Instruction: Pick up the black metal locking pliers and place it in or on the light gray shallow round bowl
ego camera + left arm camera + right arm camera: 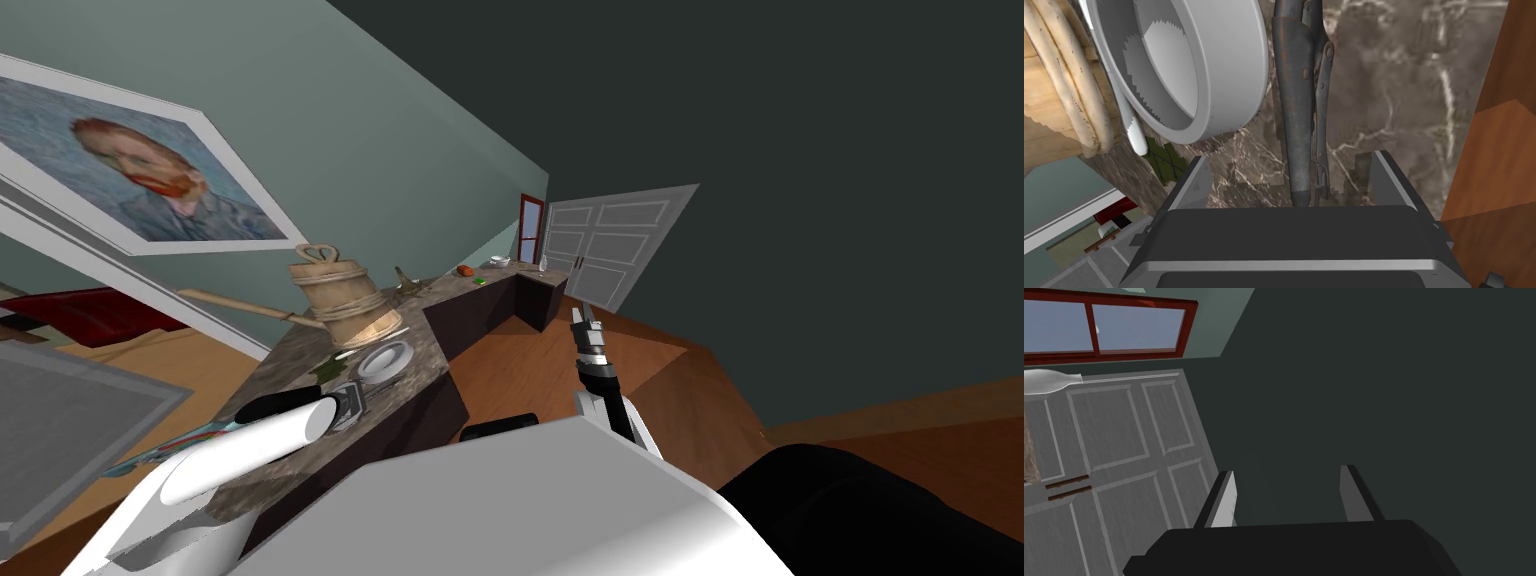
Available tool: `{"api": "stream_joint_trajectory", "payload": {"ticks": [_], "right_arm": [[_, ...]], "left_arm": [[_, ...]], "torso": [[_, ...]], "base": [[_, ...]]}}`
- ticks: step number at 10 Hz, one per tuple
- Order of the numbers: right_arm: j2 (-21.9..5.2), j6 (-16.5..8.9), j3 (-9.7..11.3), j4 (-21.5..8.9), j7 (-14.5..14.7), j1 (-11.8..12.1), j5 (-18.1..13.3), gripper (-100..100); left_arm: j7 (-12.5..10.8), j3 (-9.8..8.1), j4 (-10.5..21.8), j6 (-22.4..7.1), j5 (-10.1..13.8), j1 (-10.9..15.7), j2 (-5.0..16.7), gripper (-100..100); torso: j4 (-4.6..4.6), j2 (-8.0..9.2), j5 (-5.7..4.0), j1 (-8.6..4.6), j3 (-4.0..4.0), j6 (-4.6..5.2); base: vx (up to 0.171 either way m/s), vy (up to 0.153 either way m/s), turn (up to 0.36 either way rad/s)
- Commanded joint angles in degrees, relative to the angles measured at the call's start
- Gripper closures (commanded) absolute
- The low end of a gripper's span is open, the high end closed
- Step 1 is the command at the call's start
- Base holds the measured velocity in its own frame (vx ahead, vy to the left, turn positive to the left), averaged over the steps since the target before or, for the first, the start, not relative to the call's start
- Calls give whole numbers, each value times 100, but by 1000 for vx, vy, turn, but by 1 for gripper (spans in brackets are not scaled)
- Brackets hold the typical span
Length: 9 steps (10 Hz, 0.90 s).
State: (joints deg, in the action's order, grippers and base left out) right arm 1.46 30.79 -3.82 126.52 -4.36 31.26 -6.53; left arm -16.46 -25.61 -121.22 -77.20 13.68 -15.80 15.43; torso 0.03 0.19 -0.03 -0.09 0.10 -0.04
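Inside spread left claw (pixel 1290 159), pliers (pixel 1296 115) handle end

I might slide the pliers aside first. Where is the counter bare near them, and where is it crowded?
Bare marble counter runs from the pliers to the edge by the wood floor. The other side is crowded: the bowl close beside the pliers, then a white utensil and wooden bucket.

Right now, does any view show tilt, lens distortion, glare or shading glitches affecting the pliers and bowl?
Head view: whole picture rolled, walls splaying; bowl small. Left wrist view: even light, no glare; sawtooth shade edge inside the bowl, blocky patches on the counter near the pliers. Right wrist view: evenly dim around the right gripper.
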Motion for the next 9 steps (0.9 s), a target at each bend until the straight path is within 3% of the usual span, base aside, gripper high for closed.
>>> {"api": "stream_joint_trajectory", "payload": {"ticks": [1,4,5,6,9], "right_arm": [[0,0,0,0,0,0,0,0],[0,0,0,0,0,0,0,0],[0,0,0,0,0,0,0,0],[0,0,0,0,0,1,0,0],[0,0,-1,0,0,1,0,0]], "left_arm": [[9,-113,277,91,45,125,93,-100],[40,-361,793,271,168,355,291,-100],[31,-314,681,209,148,321,261,-100],[31,-321,700,222,149,329,266,100],[28,-323,699,219,149,328,265,100]], "torso": [[0,0,0,0,0,0],[1,4,-2,-11,2,0],[1,7,-2,-10,4,0],[0,-1,-1,0,0,-3],[-3,-13,3,10,-8,0]], "base": [[-43,-34,-129],[-53,-50,-107],[-27,-18,-18],[0,0,0],[0,0,0]]}}
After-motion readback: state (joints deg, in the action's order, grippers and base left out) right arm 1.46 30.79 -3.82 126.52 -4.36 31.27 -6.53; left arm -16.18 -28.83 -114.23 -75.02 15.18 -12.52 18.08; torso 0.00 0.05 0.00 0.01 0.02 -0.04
